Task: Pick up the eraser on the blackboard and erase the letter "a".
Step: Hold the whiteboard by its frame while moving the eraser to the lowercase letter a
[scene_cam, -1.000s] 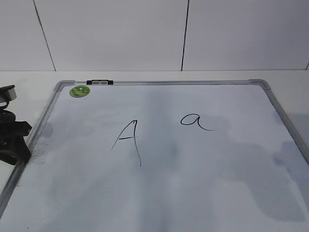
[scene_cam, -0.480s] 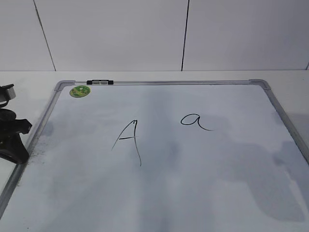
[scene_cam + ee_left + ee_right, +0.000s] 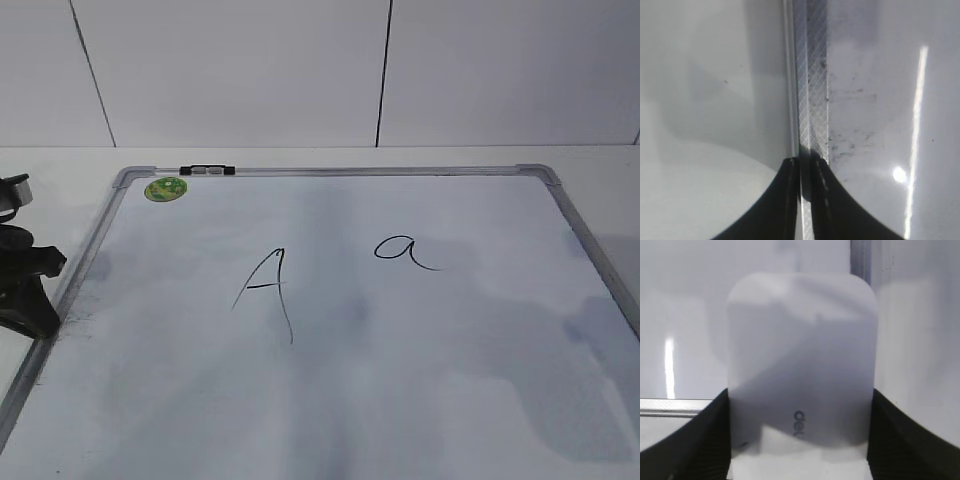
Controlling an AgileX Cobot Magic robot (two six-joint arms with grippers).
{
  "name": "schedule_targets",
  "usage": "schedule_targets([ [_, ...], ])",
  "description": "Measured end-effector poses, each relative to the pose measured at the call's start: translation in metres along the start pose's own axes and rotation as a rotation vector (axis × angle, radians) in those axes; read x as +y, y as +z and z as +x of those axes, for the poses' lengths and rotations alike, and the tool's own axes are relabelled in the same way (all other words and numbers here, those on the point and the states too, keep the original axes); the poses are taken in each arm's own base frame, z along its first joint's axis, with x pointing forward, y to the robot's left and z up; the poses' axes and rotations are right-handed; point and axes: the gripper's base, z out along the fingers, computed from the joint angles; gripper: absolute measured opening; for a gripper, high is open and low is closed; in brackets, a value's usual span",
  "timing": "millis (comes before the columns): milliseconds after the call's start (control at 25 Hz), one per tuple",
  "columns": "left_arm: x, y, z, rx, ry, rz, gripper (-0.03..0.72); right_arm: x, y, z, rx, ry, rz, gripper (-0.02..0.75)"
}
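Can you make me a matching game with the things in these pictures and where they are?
Things:
1. eraser
2. letter "a"
3. green sticker
4. left gripper

Places:
A. top left corner of the blackboard
B. between the right gripper's jaws
C. at the blackboard's left frame edge
D. right of the capital "A"

Pairs: 1-B, 2-D, 3-A, 4-C
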Motion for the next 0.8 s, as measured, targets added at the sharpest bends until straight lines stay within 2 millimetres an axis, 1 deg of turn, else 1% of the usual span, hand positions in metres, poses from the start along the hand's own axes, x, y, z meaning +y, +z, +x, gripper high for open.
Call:
schedule_targets([
  [80, 0.0, 0.0, 0.0, 0.0, 0.001, -0.001, 0.035, 0.0, 0.001, -0.005, 0.024, -0.001, 0.003, 0.545],
  [160, 0.0, 0.0, 0.0, 0.0, 0.002, -0.001, 0.035, 0.0, 0.0, -0.015, 0.024, -0.003, 0.003, 0.545],
  [360, 0.0, 0.0, 0.0, 0.001, 0.002, -0.001, 0.035, 0.001, 0.001, -0.049, 0.025, -0.005, 0.003, 0.545],
  [480, 0.0, 0.0, 0.0, 0.001, 0.002, -0.001, 0.035, 0.001, 0.009, -0.069, 0.048, -0.015, -0.004, 0.545],
  [800, 0.0, 0.0, 0.0, 0.003, 0.002, 0.0, 0.035, 0.006, 0.039, -0.116, 0.107, -0.032, -0.033, 0.545],
])
